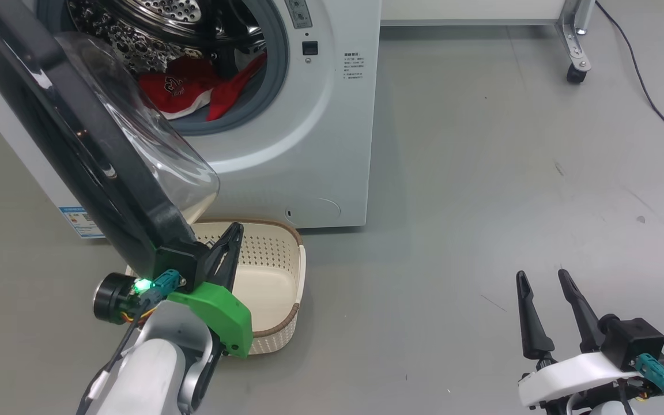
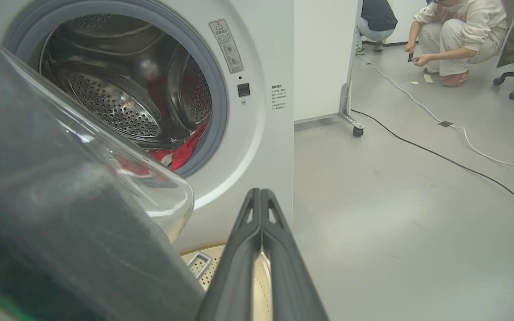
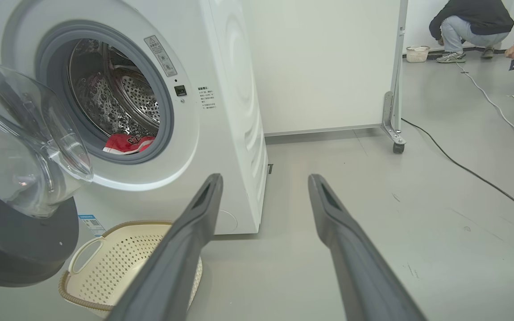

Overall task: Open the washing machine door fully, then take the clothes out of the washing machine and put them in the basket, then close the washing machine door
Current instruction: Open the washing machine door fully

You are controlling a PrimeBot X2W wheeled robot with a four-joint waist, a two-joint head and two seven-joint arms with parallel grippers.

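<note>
**Obs., door stage.** The washing machine door [image 1: 78,138] stands part-open, swung out on its left-side hinge, with the glass bowl facing the drum. Its free lower edge hangs over the near-left corner of the basket [image 1: 268,271]. The basket sits on the floor against the front of the washing machine [image 1: 320,144].

**Left hand** [image 1: 235,231]: fingers pressed together, nothing betw. them. It sits just beside the door's free edge, on the bowl side, pointing toward the machine front. Contact w/ the rim cannot be confirmed; the head view puts them touching or v. close. In the left wrist view the door lies to the left of the fingers.

**Right hand** [image 1: 542,274]: fingers apart, empty, well above the floor, well apart from machine and door.

**The clothes** [image 1: 185,89]: red heap at the drum bottom, one piece draped over the grey gasket.

**Assessment:** door not yet fully open.
- Deciding relation: the door lies directly left of the left hand, so a leftward sweep away from the opening should carry it wide.
- The left arm is nearer by far.
- Risk: closed fingers may slip off the rounded rim.
</note>
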